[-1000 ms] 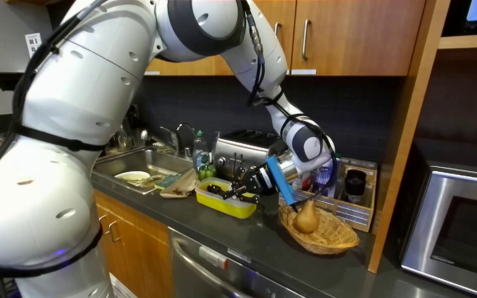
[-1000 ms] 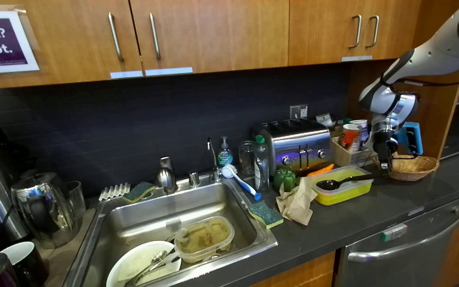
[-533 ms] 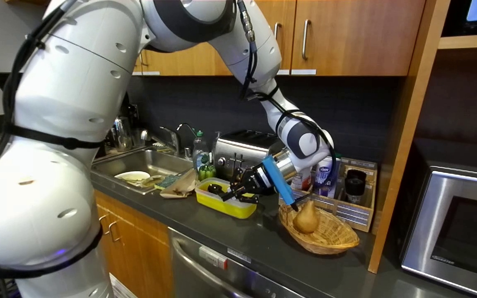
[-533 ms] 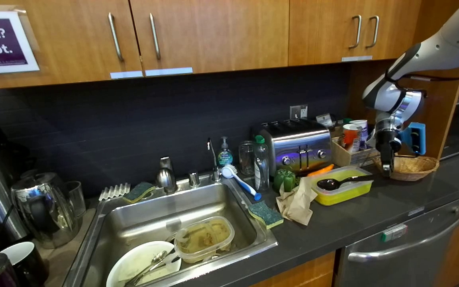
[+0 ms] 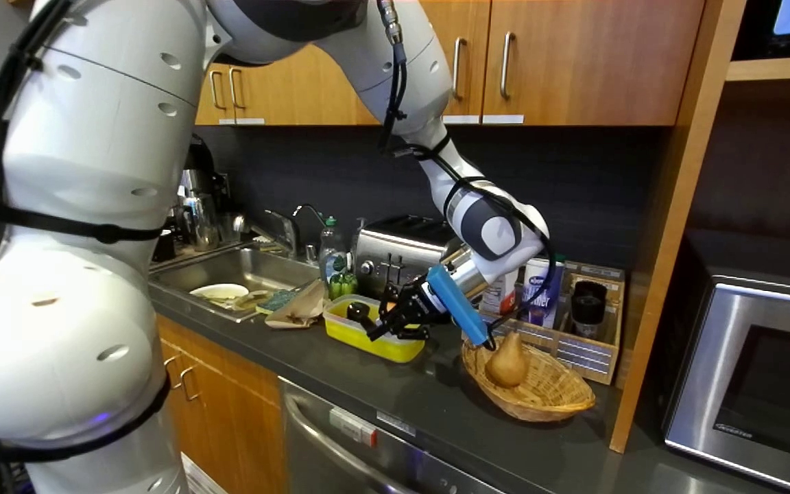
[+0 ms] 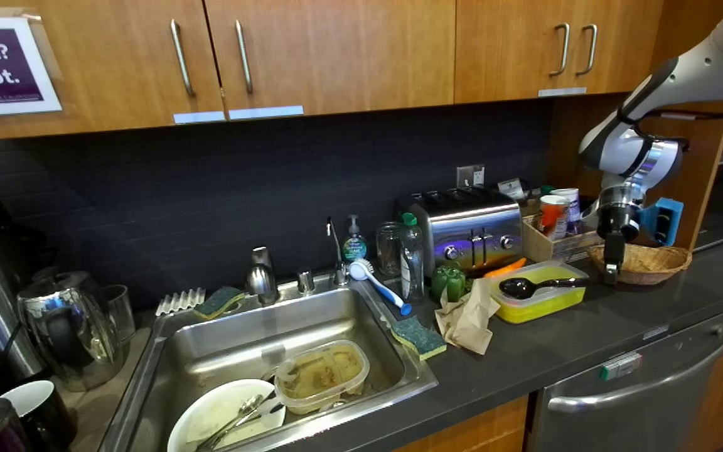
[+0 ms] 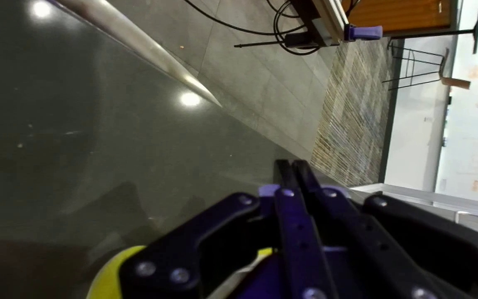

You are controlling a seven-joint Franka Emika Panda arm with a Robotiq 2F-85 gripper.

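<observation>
My gripper (image 5: pixel 376 331) hangs low over the counter, beside the yellow plastic container. In an exterior view the gripper (image 6: pixel 612 275) is to the right of it. In the wrist view its fingertips (image 7: pixel 281 166) are nearly together. A black spoon (image 6: pixel 519 288) lies over the container (image 6: pixel 540 309), its handle running toward the fingertips; its bowl also shows beside the gripper (image 5: pixel 358 311). The gripper appears shut on the handle's end, though the contact is dark and hidden in the wrist view. The container's yellow wall also shows in the wrist view (image 7: pixel 112 276).
A wicker basket (image 5: pixel 563 394) with a pear (image 5: pixel 508 362) stands on the counter near the wrist. A toaster (image 6: pixel 468 232), a green pepper (image 6: pixel 448 282), a carrot (image 6: pixel 504 269) and a crumpled paper bag (image 6: pixel 465 320) surround the container. A sink (image 6: pixel 393 314) is beyond.
The arm has shifted and the gripper has dropped slightly, moving a little right in an exterior view. The spoon has shifted and tilted slightly with it. Container and basket have not moved.
</observation>
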